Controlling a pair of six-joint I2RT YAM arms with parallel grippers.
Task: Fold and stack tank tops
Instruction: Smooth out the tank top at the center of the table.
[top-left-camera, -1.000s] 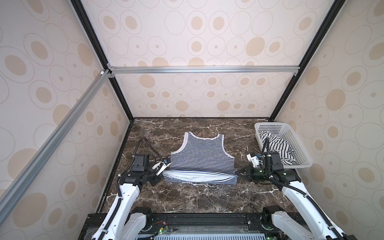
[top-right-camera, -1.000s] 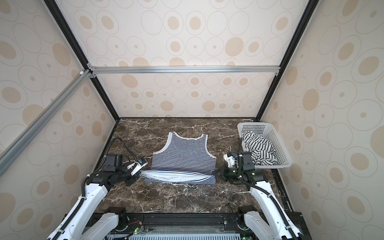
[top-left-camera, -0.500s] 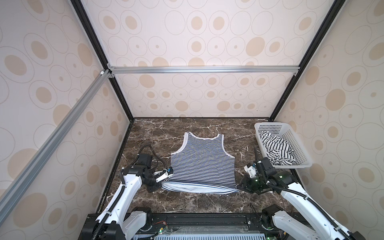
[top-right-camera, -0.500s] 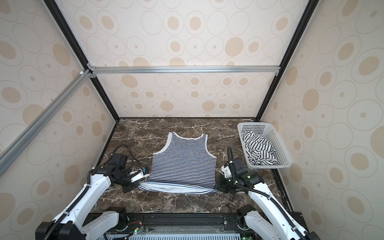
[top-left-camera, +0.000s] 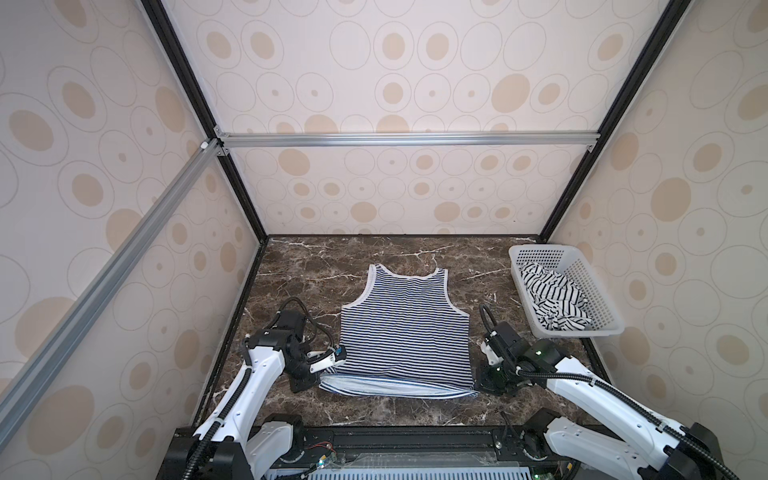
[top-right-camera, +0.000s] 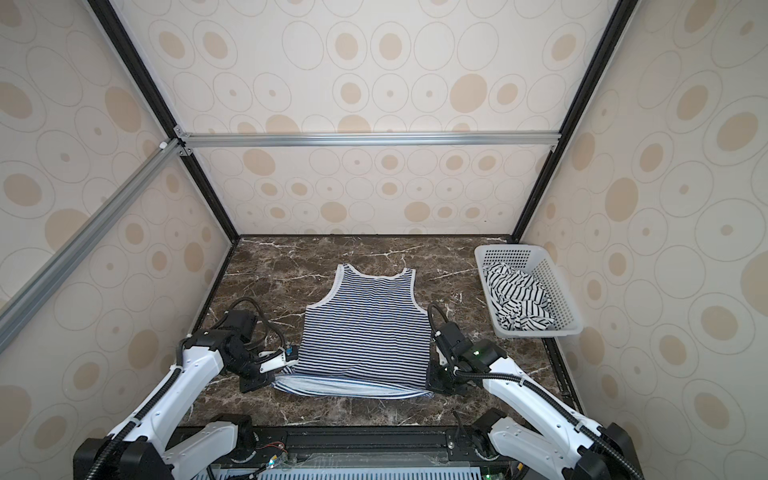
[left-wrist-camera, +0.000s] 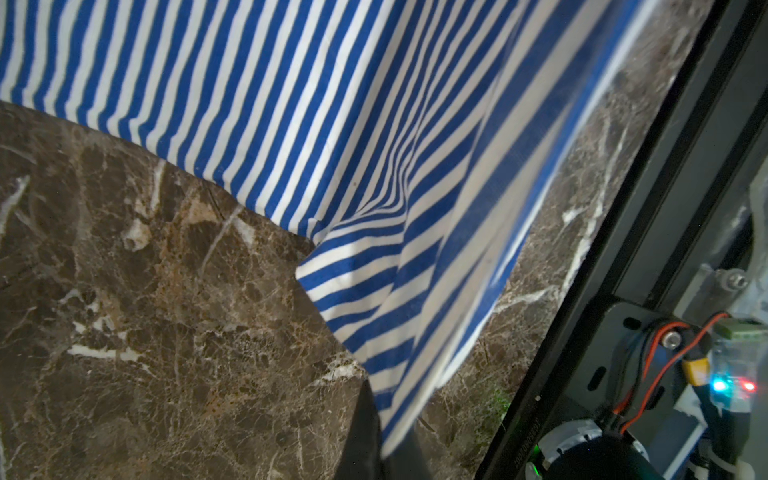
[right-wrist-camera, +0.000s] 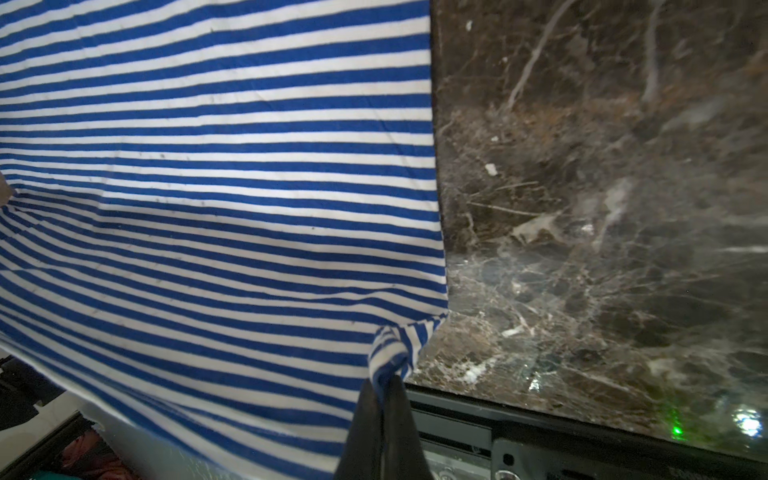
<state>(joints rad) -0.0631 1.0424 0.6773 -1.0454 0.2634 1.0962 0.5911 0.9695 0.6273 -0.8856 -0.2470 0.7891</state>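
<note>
A tank top with fine navy-and-white stripes lies flat in the middle of the marble table, neck toward the back. Its hem is lifted at the front, so the pale inside shows. My left gripper is shut on the hem's left corner. My right gripper is shut on the bunched right corner. The other tank top, white with wider black stripes, lies crumpled in the basket.
A white perforated basket stands at the right edge of the table by the wall. Patterned walls close in the left, back and right sides. A black rail runs along the table's front edge.
Both grippers have drawn the hem toward the front edge and lower. The striped tank top now lies longer and flatter on the table.
</note>
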